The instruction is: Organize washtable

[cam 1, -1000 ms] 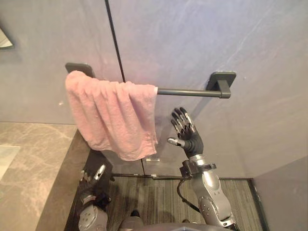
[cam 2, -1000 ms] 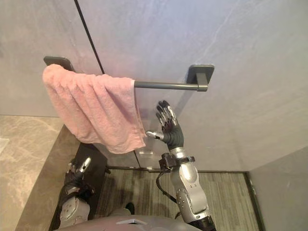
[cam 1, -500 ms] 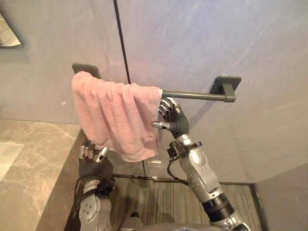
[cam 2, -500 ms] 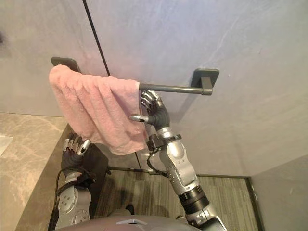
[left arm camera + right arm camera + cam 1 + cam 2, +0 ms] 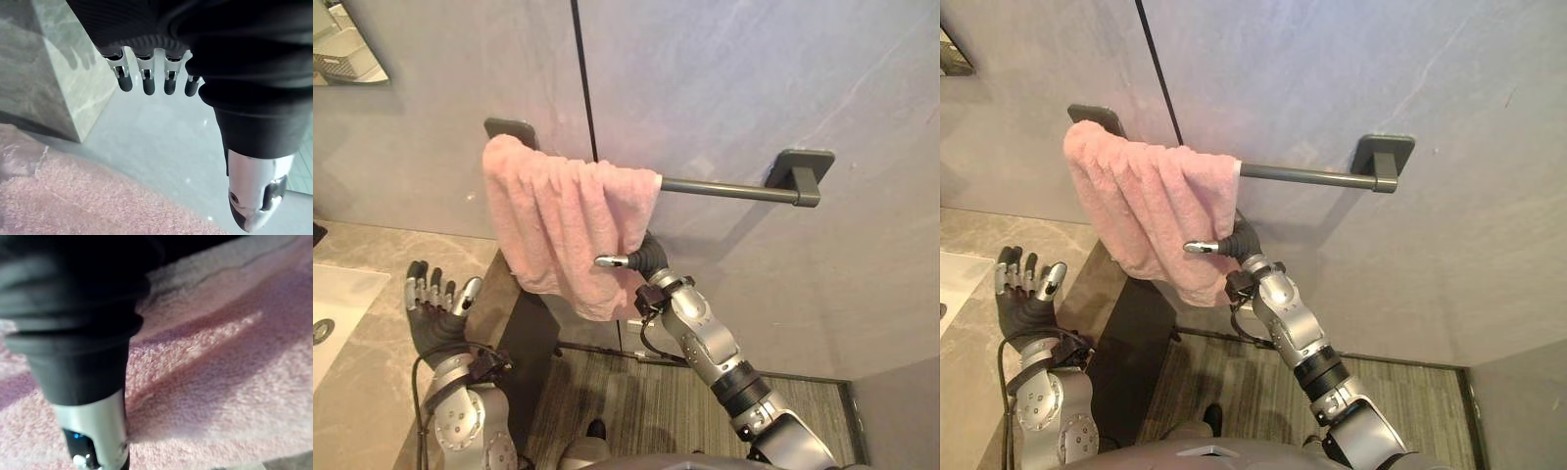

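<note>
On wall rail [image 5: 734, 189], pink towel [image 5: 563, 225] hiding right hand [image 5: 648, 255], grip unclear, left hand [image 5: 433, 311] spread.

Saw grey-blue wall panels [image 5: 734, 88] split by a thin dark vertical seam [image 5: 582, 78], with a dark grey rail [image 5: 724, 189] mounted across on square brackets [image 5: 800, 164]. Noted beige marbled worktop [image 5: 367, 392] lower left, white sink [image 5: 342, 294] set in, dark side panel [image 5: 538, 362]. Spotted mirror [image 5: 347, 49] corner top left. Logged grey striped floor [image 5: 636, 401].
</note>
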Controlling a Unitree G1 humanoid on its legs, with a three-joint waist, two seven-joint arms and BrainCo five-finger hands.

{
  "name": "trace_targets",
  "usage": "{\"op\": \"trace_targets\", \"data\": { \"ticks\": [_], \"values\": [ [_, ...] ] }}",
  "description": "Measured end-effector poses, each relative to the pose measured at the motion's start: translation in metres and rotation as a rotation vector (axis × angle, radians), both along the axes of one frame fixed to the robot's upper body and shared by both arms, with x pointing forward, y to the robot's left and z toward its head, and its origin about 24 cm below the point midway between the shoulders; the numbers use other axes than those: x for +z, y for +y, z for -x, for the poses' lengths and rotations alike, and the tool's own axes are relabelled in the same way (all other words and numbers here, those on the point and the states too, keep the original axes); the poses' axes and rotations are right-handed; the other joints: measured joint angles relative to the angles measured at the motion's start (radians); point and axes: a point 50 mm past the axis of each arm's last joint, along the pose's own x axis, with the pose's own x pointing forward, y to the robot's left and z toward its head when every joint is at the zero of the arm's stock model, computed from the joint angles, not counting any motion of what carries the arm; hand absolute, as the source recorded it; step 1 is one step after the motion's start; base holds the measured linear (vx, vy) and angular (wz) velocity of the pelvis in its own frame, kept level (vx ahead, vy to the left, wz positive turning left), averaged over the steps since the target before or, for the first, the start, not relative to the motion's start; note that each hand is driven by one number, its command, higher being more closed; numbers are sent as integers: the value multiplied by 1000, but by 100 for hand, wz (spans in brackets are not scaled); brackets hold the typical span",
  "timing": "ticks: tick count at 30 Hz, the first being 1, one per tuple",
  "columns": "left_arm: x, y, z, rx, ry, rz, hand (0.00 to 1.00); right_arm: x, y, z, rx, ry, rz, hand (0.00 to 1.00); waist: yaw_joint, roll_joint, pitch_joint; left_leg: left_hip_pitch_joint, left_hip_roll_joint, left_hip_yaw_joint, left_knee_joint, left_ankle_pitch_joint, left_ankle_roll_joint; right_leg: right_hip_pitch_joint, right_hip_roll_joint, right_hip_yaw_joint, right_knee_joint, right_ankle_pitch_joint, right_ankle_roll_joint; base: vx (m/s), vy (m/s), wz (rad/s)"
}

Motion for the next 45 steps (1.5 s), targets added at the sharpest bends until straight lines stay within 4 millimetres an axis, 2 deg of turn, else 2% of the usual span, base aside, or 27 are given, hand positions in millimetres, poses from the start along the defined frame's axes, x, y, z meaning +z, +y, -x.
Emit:
{"op": "trace_targets", "data": {
  "ticks": [8,21,25,29,36,38,39,45],
  "values": [
    [6,2,0,18,-24,-11,0,0,0,0,4,-19,28,100,2,0,0,1,0,19,-8,2,1,-14,0,19,1,2,-2,4,7,-6],
    [18,3,-14,2,-56,-84,0,4,-1,0,-5,-50,46,100,-6,12,21,25,2,79,-22,2,3,-38,5,82,-1,19,-3,-4,12,-13],
    [13,3,-22,-12,-28,-106,0,4,-6,4,-18,-51,25,100,-10,10,21,30,0,92,-23,2,3,-42,4,98,-2,22,-3,21,10,-14],
    [9,5,-26,-29,6,-123,0,5,-13,6,-35,-55,4,100,-30,10,21,34,1,111,-27,2,3,-50,6,115,-4,28,-3,5,6,-12],
    [7,-9,-46,-107,14,-146,0,2,-21,7,-62,-45,-12,100,-39,10,21,47,1,151,-33,1,4,-51,13,155,-34,54,-3,-4,13,-18],
    [7,-9,-46,-100,16,-140,0,2,-21,10,-60,-47,-19,100,-42,10,21,50,1,158,-33,0,4,-52,14,160,-35,55,-3,-2,2,-9],
    [6,-9,-46,-99,19,-143,100,3,-22,11,-60,-49,-23,100,-43,10,21,50,2,162,-33,0,4,-53,14,162,-35,56,-4,-8,6,-4],
    [5,-5,-46,-100,26,-169,100,1,-15,15,-13,-35,-51,100,-47,7,16,39,1,177,-33,1,4,-61,16,176,-59,79,-4,-16,13,-7]
  ]
}}
